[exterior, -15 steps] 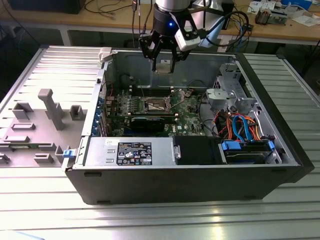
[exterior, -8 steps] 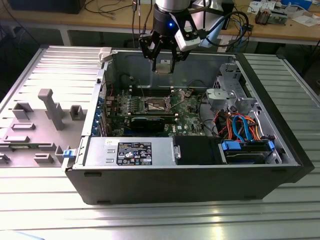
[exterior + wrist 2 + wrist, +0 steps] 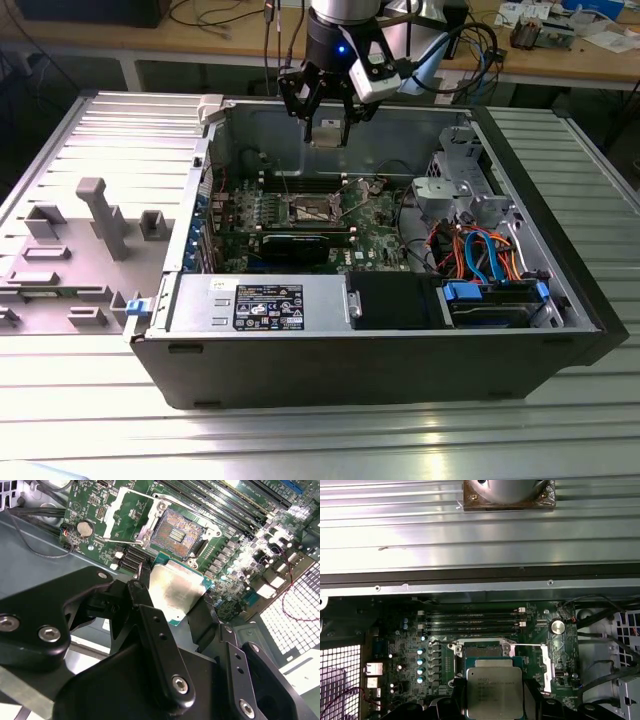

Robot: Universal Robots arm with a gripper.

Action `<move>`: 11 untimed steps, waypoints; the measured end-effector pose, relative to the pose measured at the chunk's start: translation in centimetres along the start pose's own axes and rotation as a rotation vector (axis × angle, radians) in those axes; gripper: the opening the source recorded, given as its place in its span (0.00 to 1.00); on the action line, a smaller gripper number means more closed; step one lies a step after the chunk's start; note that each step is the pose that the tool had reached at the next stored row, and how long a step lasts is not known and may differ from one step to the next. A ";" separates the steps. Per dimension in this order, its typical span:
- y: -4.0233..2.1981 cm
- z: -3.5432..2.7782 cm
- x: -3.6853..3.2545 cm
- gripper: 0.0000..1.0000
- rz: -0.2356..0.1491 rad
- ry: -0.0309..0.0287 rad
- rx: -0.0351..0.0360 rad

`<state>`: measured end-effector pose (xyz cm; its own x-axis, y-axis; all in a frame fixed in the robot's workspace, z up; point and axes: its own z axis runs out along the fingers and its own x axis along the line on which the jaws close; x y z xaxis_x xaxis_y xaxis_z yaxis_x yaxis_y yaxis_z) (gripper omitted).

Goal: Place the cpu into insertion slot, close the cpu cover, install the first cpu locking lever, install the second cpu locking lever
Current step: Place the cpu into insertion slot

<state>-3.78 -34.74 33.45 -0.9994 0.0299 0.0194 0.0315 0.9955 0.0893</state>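
Left of the exterior view: a pale grey moulded fixture tray (image 3: pixel 60 260) lies on the ribbed metal table (image 3: pixel 300 440), well apart from the work.
Lower middle: the black open computer case (image 3: pixel 350 350) lies on its side, with the green motherboard (image 3: pixel 380 215) exposed.
Upper middle: the black multi-fingered gripper (image 3: pixel 327 120) hangs above the board, near the case's far wall.
Tool state: clamped on the cpu, with its fingers (image 3: pixel 145 605) pressing on opposite edges.
Cpu: the small flat square chip with a silvery-grey metal top (image 3: pixel 494 692) is held in the air, level with the board as far as I can tell, and apart from the socket.
Socket: the square insertion slot (image 3: pixel 180 530) is bare, its contact field uncovered.
Cover: the thin silvery windowed cpu cover (image 3: pixel 114 511) is swung open beside the socket, and a thin wire lever (image 3: pixel 525 645) is also raised.
Right of the exterior view: a grey drive cage (image 3: pixel 455 195) with orange and blue cables (image 3: pixel 485 255), clear of the socket.
Stage: judged as carrying the chip in; nothing is seated yet.
Risk, misalignment: a shifted or rotated chip would land askew and could bend the contacts.
Risk, grip: pinched only by its edges, the chip could tilt or slip.
Risk, collision: the broad fingers could catch the open cover or the lever.
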 end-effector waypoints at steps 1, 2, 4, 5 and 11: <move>0.00 0.00 0.00 0.55 0.003 -0.0003 -0.0001; 0.00 0.01 0.00 0.55 0.007 -0.0007 -0.0003; 0.00 0.01 0.00 0.55 0.015 -0.0014 -0.0004; 0.00 0.00 0.00 0.55 0.018 -0.0017 -0.0004; 0.00 0.00 0.00 0.55 0.035 -0.0032 -0.0007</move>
<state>-3.79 -34.74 33.45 -0.9977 0.0649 0.0193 0.0664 0.9938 0.0894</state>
